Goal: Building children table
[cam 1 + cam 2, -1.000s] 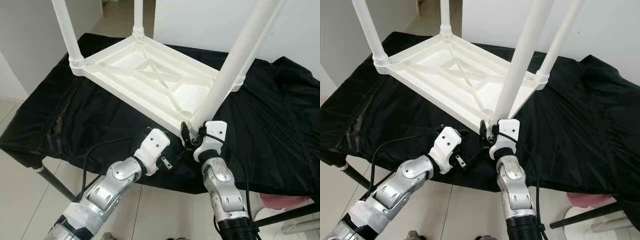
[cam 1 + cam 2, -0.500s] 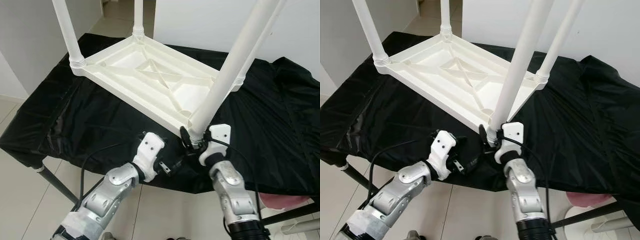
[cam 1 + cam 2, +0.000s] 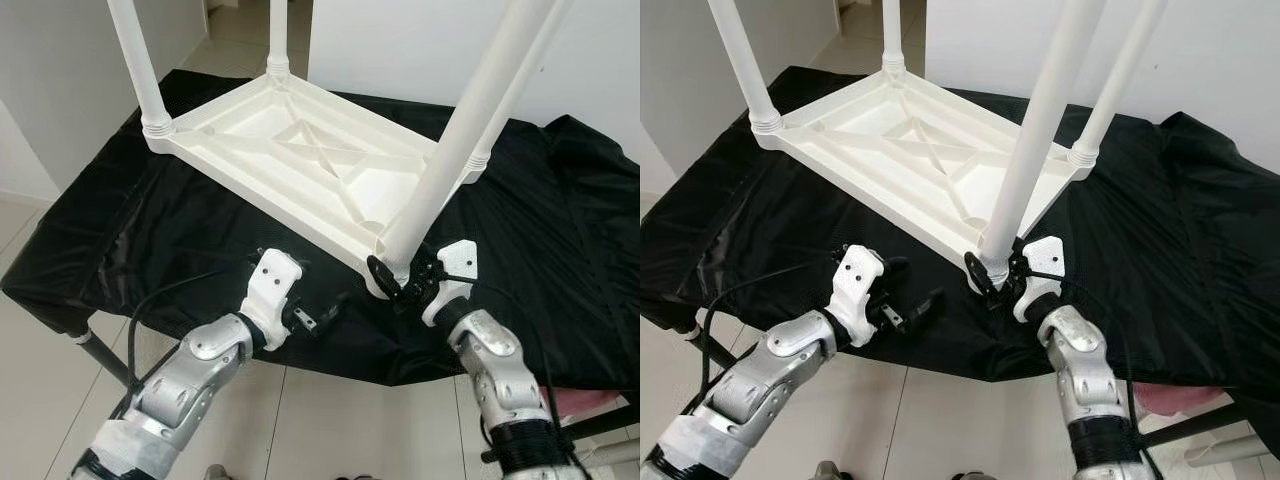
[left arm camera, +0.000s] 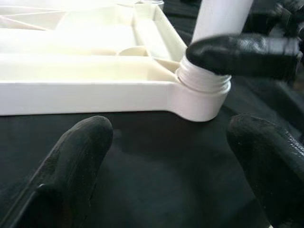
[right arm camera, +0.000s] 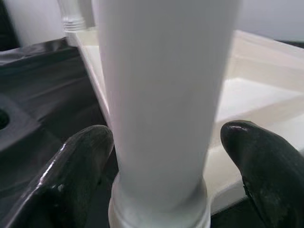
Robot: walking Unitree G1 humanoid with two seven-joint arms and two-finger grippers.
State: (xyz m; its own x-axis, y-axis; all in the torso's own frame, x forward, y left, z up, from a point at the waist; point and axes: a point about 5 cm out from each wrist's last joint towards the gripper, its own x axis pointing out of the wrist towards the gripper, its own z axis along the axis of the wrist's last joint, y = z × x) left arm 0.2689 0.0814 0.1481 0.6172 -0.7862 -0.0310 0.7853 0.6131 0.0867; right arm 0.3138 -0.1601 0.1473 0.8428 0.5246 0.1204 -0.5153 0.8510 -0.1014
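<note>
A white plastic children's table point(image 3: 300, 150) lies upside down on the black cloth, its legs pointing up. The near leg point(image 3: 450, 150) stands in the threaded corner socket point(image 4: 202, 88). My right gripper point(image 3: 400, 278) reaches in from the right at that leg's base. Its fingers point(image 5: 83, 171) are open on either side of the leg point(image 5: 161, 95), with a gap on one side. My left gripper point(image 3: 322, 310) hovers open well above the cloth, left of that corner and pointing at it, with nothing between its fingers point(image 4: 76, 156).
The black cloth point(image 3: 150, 230) covers a work table and hangs over its front edge right by my wrists. A metal table leg point(image 3: 100, 360) slants down at the left over tiled floor. A pink object point(image 3: 1160, 397) sits low on the right. White walls stand behind.
My left gripper has drawn back to the left, away from the near corner. My right wrist has swung out to the right, its fingers staying around the base of the leg.
</note>
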